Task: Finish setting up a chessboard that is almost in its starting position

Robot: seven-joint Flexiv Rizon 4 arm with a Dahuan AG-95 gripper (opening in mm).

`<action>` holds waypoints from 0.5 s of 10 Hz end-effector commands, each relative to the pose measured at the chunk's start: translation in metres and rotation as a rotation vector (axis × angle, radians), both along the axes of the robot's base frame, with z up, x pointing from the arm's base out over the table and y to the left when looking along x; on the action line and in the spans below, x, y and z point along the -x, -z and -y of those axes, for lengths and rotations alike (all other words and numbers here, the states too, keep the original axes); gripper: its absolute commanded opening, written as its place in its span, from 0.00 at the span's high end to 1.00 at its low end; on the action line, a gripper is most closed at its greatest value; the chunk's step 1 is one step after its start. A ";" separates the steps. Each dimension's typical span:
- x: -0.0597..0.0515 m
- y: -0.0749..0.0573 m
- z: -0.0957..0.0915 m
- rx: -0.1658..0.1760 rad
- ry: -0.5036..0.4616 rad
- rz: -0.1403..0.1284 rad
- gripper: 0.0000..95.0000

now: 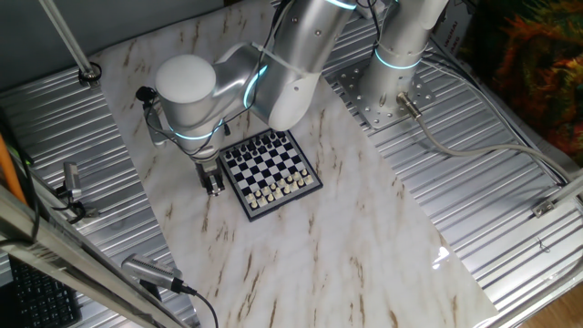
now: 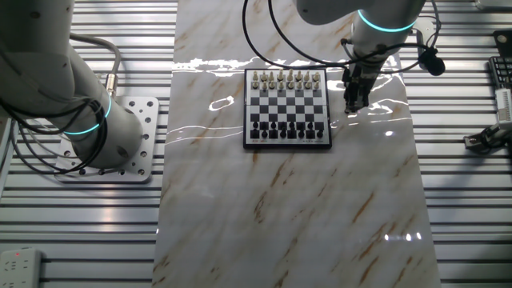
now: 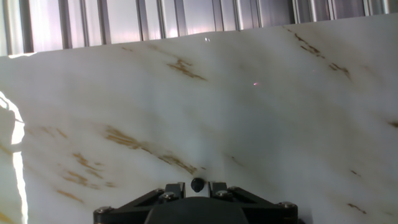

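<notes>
**Claw down beside the board, off its edge**

My claw (image 2: 352, 104) hangs low over the bare marble bench top (image 2: 288, 216), just beside one side edge of the chessboard (image 2: 287, 109), not over any square. In the hand view I see veined marble, metal slats beyond its edge and, between my fingertips, a small dark round thing that I cannot identify. It may be a piece, and that would explain why I am down here rather than above the board. My fingers are close together around the dark thing; the fixed views show them too small to tell, but the hand view shows the tips.

The chessboard lies around the middle of the bench top's length, close to my base (image 2: 120, 136), square to the bench's long edges. Pale pieces (image 2: 286, 79) line one border, dark pieces (image 2: 286, 126) the opposite one, so both sides are nearly ranked. I judge that any stray piece belongs in a gap in those rows, though the rows are too tiny for me to spot the gap.
</notes>
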State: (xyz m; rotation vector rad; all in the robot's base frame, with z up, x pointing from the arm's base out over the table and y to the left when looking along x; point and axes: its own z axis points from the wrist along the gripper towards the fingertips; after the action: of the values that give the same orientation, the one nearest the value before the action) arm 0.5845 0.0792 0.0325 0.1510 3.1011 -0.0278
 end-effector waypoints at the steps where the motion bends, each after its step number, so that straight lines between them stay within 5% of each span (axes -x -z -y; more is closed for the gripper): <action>1: 0.000 0.001 0.001 0.005 -0.001 0.004 0.80; 5: 0.000 0.001 0.001 0.005 0.003 0.006 0.80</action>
State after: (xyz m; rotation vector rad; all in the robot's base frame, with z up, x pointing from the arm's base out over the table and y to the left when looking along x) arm 0.5845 0.0787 0.0314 0.1544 3.0956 -0.0360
